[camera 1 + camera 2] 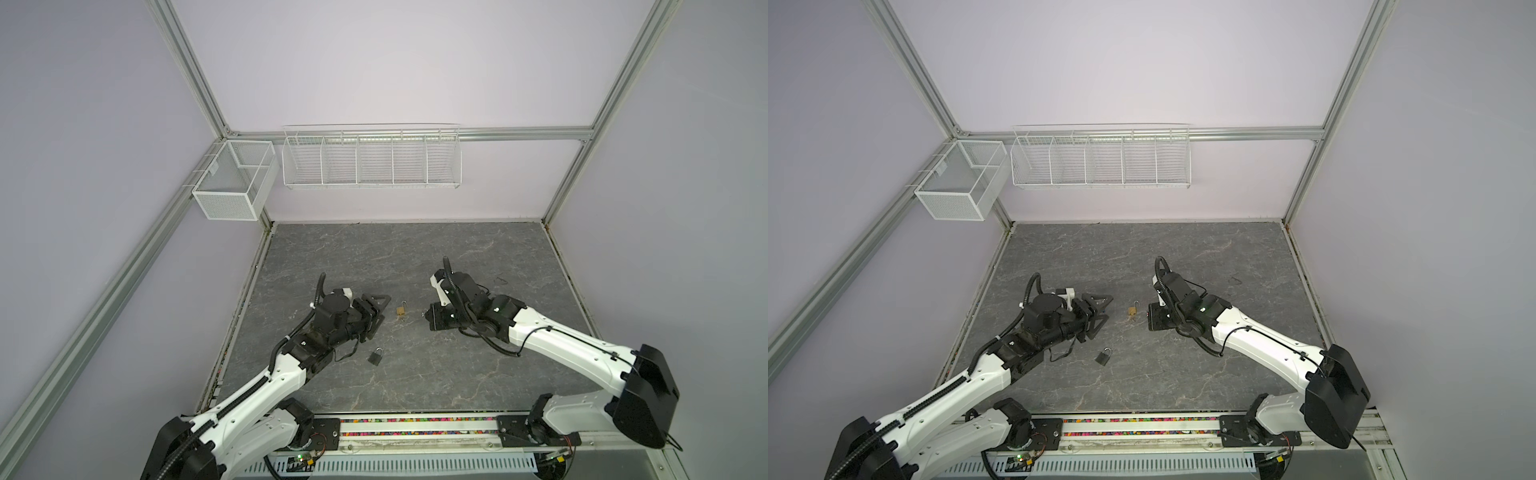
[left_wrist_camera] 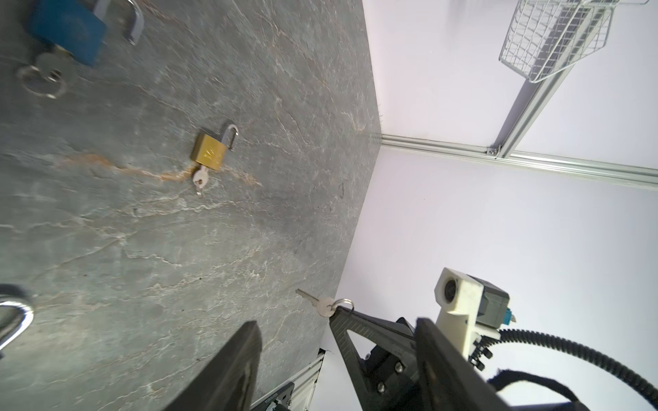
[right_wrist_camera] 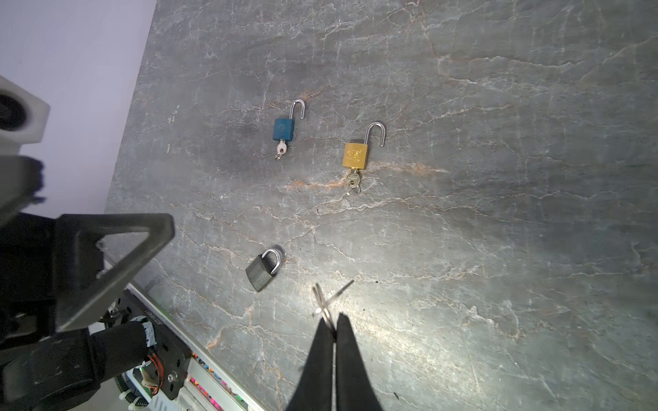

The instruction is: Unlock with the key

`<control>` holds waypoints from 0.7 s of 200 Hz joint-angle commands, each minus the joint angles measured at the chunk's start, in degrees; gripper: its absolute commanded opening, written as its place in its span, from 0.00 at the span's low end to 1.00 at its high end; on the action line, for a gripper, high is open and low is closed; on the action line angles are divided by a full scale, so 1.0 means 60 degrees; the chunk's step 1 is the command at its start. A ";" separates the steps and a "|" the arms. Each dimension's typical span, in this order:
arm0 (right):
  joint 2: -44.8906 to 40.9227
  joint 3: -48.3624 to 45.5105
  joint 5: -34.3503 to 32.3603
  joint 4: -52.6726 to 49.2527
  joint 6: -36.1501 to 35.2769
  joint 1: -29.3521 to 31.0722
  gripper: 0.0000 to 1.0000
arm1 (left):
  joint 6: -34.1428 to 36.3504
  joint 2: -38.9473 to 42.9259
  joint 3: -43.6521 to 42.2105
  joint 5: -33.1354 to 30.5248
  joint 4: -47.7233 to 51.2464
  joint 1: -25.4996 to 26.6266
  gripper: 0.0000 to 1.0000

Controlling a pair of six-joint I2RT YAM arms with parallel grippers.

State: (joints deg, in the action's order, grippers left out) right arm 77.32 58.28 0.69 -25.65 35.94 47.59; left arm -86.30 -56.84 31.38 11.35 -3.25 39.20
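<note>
My right gripper point(image 3: 330, 315) is shut on a small silver key point(image 3: 325, 302) by its ring, and hangs above the grey table point(image 3: 498, 249); the same key point(image 2: 318, 304) shows in the left wrist view. A dark grey padlock point(image 3: 261, 272) with a closed shackle lies to the left of the key, nearer the front edge of the table, and shows in both top views point(image 1: 376, 356) point(image 1: 1104, 356). My left gripper point(image 1: 386, 307) is open and empty, left of the gold padlock point(image 1: 401, 310).
The gold padlock point(image 3: 356, 154) and a blue padlock point(image 3: 283, 128) lie with their shackles open and a key in each. White wire baskets point(image 1: 372, 160) point(image 1: 235, 178) hang on the back wall. The right gripper point(image 1: 425, 314) is right of the gold padlock.
</note>
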 commanded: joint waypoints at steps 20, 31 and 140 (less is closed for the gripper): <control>-0.0310 -0.0064 0.0306 -0.0146 -0.0093 -0.0029 0.07 | -0.0977 -0.0699 0.0234 -0.1269 -0.2015 0.0751 0.70; -0.0318 -0.0004 0.0382 -0.0111 -0.0113 -0.0029 0.07 | -0.1158 -0.0850 0.0312 -0.1417 -0.2055 0.0816 0.70; -0.0563 0.0736 0.0368 0.0560 -0.0325 0.0182 0.07 | -0.3323 -0.1379 0.0868 -0.2027 -0.2302 0.1350 0.75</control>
State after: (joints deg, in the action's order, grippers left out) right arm 75.88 60.80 2.85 -24.40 34.85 47.99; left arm -100.97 -65.69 35.11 1.23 -17.02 46.59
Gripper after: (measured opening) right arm 0.070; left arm 0.751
